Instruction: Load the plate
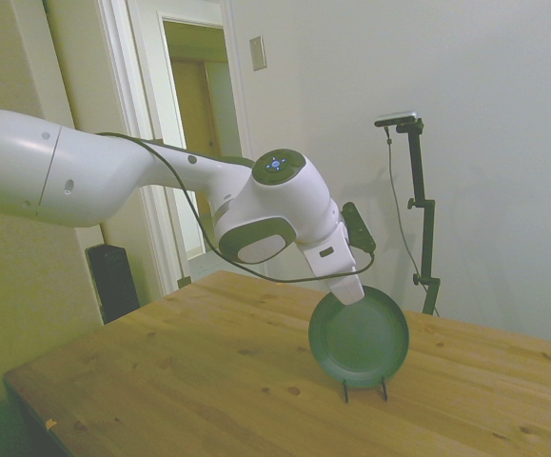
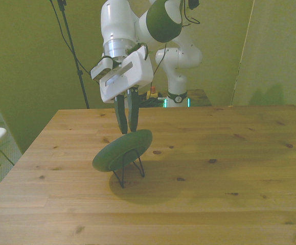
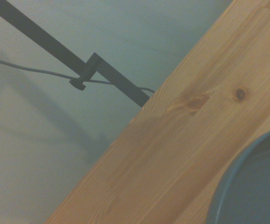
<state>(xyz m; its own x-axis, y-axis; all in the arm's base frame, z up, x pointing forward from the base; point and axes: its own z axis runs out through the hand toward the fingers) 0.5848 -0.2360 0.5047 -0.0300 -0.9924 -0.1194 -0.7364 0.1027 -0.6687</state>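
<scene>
On the wooden table (image 2: 229,153), the dark green plate (image 1: 359,339) stands on edge in a thin black wire rack (image 2: 130,166), leaning, with the gripper (image 2: 127,127) at its upper rim, fingers close together but not pinching that rim.

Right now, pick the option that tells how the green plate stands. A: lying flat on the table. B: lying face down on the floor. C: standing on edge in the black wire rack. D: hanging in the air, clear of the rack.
C: the plate stands nearly upright with its lower edge in the wire rack, whose feet rest on the table, while the gripper meets its upper rim.
</scene>
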